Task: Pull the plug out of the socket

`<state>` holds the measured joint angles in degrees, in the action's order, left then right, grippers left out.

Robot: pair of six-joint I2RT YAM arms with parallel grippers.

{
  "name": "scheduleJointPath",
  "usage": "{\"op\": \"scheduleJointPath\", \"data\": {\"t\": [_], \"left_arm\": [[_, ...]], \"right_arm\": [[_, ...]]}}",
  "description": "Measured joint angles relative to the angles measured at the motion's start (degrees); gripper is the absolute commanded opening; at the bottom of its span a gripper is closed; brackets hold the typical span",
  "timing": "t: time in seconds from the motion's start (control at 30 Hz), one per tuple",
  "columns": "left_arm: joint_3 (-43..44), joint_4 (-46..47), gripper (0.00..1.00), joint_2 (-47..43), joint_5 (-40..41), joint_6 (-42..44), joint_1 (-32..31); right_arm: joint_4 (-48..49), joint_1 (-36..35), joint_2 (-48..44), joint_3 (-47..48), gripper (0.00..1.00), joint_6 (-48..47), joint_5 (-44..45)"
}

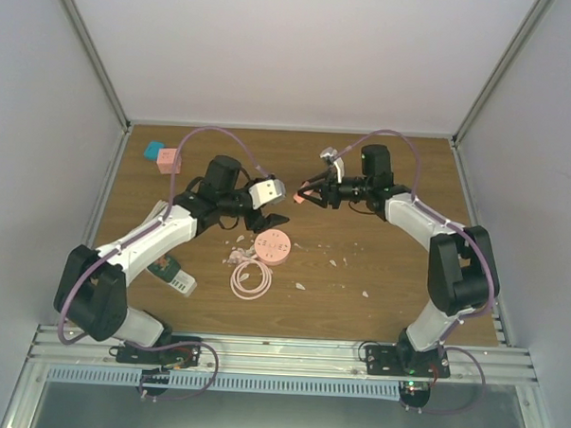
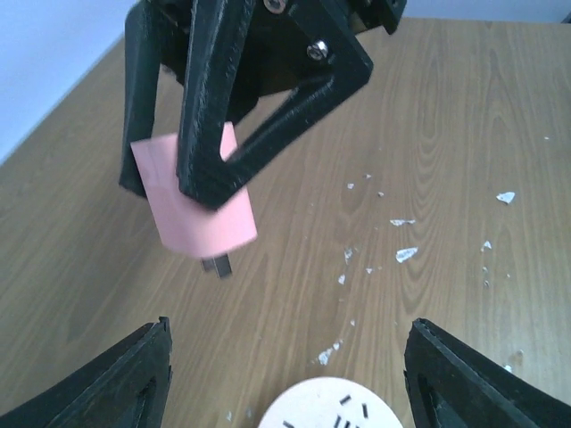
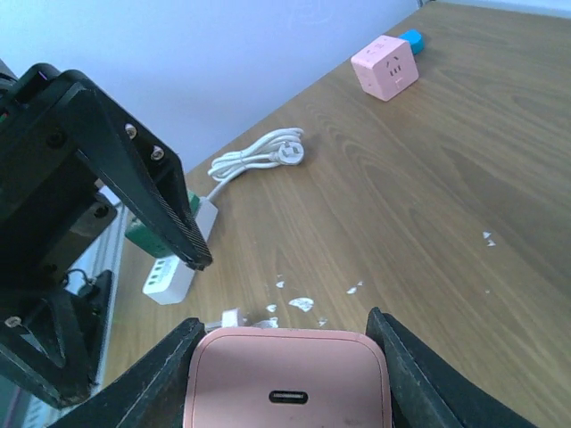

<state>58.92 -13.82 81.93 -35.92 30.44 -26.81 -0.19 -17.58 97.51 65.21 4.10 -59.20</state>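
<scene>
While right jaws clamp one plug (image 3: 287, 383), left jaws gape over one round socket (image 1: 274, 245)

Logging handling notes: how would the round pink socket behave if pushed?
The round pink socket lies flat like a puck, so it would probably slide, not roll or tip. Its coiled cable looks floppy and would likely drag behind.

Bright, even, diffuse light falls from above. In the overhead view, the shadows on the counter (image 1: 359, 274) beneath the left pincer (image 1: 271, 218) are soft and faint. From the left wrist, the pink plug (image 2: 210, 223) ahead of that pincer is blurred at its edges. The counter grain beyond it is sharp, and the black right pincer (image 2: 178, 192) gripping the plug is almost a silhouette. From the right wrist, the far counter has a pale sheen.
</scene>
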Motion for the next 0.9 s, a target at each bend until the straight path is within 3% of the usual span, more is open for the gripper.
{"op": "scheduleJointPath", "data": {"t": [0.27, 0.63, 0.77, 0.9], "left_arm": [[2.7, 5.0, 0.59, 4.7, 6.5, 0.0, -5.4], [3.1, 11.6, 0.45, 7.2, 14.9, -1.4, -7.2], [3.3, 12.5, 0.45, 7.5, 16.3, -1.6, -7.4], [4.1, 13.1, 0.51, 8.1, 17.6, -2.0, -8.0]], "right_arm": [[6.4, 0.3, 0.0, -2.2, 0.29, 8.5, -2.0], [12.7, 0.8, 0.0, -4.5, 0.3, 15.5, -4.4], [14.6, 0.8, 0.0, -4.5, 0.32, 17.3, -4.8], [16.6, 0.8, 0.0, -5.1, 0.33, 18.9, -4.8]]}}
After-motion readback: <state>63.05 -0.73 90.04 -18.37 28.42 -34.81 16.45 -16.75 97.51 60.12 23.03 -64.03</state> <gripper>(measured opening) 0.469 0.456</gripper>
